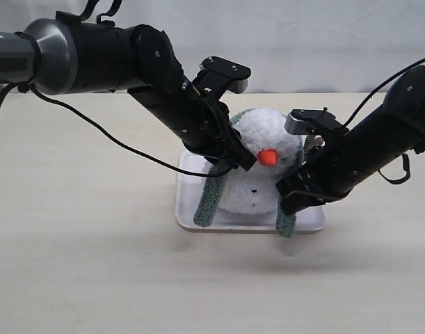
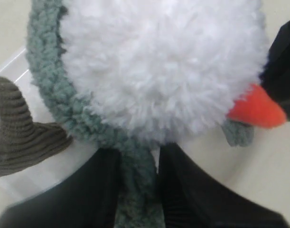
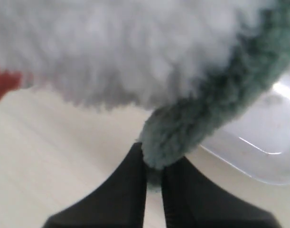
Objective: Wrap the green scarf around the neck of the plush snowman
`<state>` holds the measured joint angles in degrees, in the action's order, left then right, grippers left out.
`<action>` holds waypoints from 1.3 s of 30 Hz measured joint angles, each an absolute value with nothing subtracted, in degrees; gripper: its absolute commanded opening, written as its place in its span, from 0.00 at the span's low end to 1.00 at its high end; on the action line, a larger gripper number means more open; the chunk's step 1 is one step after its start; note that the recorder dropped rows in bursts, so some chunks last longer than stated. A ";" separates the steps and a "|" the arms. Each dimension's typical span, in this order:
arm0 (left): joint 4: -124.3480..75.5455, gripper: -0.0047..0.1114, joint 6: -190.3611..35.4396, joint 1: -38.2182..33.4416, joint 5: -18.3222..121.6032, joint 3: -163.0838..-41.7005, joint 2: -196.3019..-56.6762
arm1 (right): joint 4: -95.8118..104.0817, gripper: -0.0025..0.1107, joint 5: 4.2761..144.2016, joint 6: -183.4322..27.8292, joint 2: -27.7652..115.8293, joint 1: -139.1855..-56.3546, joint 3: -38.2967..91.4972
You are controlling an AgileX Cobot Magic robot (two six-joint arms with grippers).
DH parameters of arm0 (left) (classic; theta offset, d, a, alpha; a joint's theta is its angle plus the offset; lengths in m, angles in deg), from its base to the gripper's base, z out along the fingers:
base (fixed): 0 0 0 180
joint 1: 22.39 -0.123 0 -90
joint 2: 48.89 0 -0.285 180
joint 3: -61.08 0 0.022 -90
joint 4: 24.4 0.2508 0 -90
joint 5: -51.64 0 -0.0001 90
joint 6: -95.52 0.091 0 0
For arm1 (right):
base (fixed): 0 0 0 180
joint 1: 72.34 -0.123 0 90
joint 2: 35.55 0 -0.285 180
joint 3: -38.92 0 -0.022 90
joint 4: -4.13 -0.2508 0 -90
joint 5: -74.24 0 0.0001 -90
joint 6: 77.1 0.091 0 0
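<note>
The plush snowman (image 1: 259, 163) stands in a white tray (image 1: 188, 209), its orange nose (image 1: 268, 157) facing front. The green scarf (image 1: 209, 196) loops behind its head, with one end hanging at each side; the other end (image 1: 287, 223) dangles at the right. My left gripper (image 1: 241, 162) is part open around the scarf just beside the nose; in the left wrist view the scarf (image 2: 137, 185) runs between the two black fingers (image 2: 182, 190) below the white head (image 2: 163, 61). My right gripper (image 1: 290, 191) is shut on the scarf's right part (image 3: 201, 118), pinched between its fingers (image 3: 130, 190).
The tray sits on a pale wooden table (image 1: 80, 264). A brown branch arm (image 2: 16, 128) of the snowman shows in the left wrist view. The tray's clear rim (image 3: 258, 156) lies close to the right gripper. Both black arms crowd the snowman from either side.
</note>
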<state>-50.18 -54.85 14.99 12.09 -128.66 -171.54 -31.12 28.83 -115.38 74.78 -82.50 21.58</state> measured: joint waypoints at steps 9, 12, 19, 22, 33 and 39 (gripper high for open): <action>-51.18 0.27 -54.82 14.99 11.71 -128.66 -171.41 | -31.33 0.06 30.63 -115.26 74.78 -82.50 18.22; -51.43 0.27 -54.72 14.99 11.71 -128.66 -171.41 | -31.33 0.06 30.87 -115.26 74.78 -82.50 17.87; -51.43 0.27 -54.72 14.99 11.34 -128.66 -171.41 | -32.26 0.06 30.87 -115.15 74.78 -82.50 17.87; -51.43 0.27 -54.72 14.99 10.89 -128.66 -171.41 | -34.61 0.06 30.31 -116.83 74.78 -82.50 17.87; -53.14 0.27 -54.72 14.99 2.00 -128.66 -171.41 | -42.68 0.30 27.71 -123.67 74.78 -82.50 17.79; -53.14 0.29 -54.72 14.99 0.69 -128.66 -171.41 | -43.03 0.47 27.49 -124.20 74.78 -82.50 17.79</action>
<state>-53.14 -54.72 14.99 0.69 -128.66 -171.41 -43.03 27.49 -124.20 74.78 -82.50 17.79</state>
